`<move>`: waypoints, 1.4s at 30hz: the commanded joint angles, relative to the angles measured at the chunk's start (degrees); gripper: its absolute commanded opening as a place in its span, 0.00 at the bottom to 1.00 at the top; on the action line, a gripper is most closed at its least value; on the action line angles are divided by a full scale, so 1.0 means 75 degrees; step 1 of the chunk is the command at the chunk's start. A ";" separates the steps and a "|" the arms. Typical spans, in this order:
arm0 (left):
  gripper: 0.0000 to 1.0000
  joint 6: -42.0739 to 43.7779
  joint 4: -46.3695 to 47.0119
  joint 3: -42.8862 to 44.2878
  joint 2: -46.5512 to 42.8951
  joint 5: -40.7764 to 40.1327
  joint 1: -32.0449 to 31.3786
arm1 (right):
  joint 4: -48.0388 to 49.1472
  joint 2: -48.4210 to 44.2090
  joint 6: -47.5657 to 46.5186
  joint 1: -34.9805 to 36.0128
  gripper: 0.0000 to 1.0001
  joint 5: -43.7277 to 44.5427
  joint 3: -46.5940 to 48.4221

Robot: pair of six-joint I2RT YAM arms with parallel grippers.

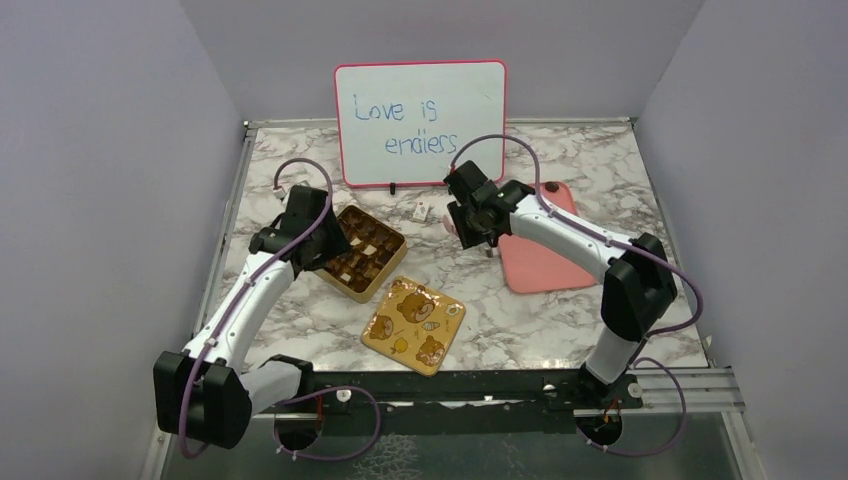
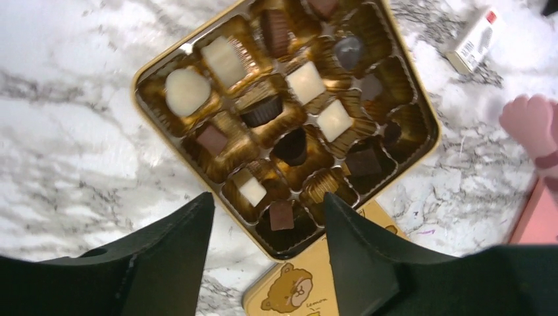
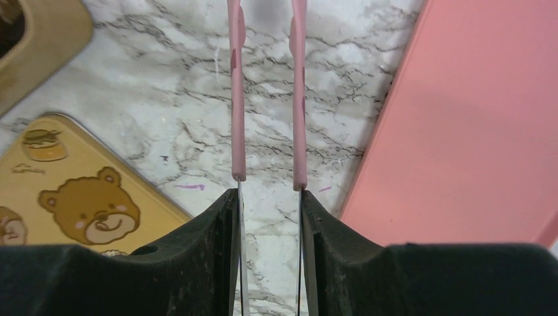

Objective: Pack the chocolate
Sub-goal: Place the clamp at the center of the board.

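Observation:
The open gold tin (image 1: 392, 262) holds several chocolates, white (image 2: 187, 91), dark and brown, in its cups; its rim (image 2: 421, 99) fills the left wrist view. One dark chocolate (image 1: 551, 187) lies on the pink tray (image 1: 545, 265). My left gripper (image 2: 266, 197) is open and empty above the tin's near corner, at the tin's left side in the top view (image 1: 318, 255). My right gripper (image 3: 266, 194) is shut on pink tongs (image 3: 237, 99), over bare marble between tin and tray (image 1: 478, 238). The tongs' tips run out of the right wrist view.
The bear-printed lid (image 1: 413, 324) lies flat in front of the tin, also in both wrist views (image 2: 309, 289) (image 3: 72, 191). A small white card (image 1: 422, 211) lies to the right of the tin. A whiteboard (image 1: 420, 122) stands at the back. The tray's edge (image 3: 460, 131) is right of the tongs.

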 commanded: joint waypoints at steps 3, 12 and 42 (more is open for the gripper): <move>0.57 -0.1186 -0.0904 -0.0157 0.0040 -0.0197 0.0330 | 0.1982 0.0140 0.0223 -0.0028 0.41 0.0572 -0.1339; 0.65 -0.1097 -0.1047 -0.0405 0.0160 0.0533 0.0448 | 0.2762 0.0852 0.0541 -0.0057 0.54 0.0101 -0.2219; 0.63 -0.2881 0.0752 -0.4155 -0.1914 0.3592 0.0628 | 0.1721 -0.1198 0.3447 0.0229 0.92 -0.2886 -0.2834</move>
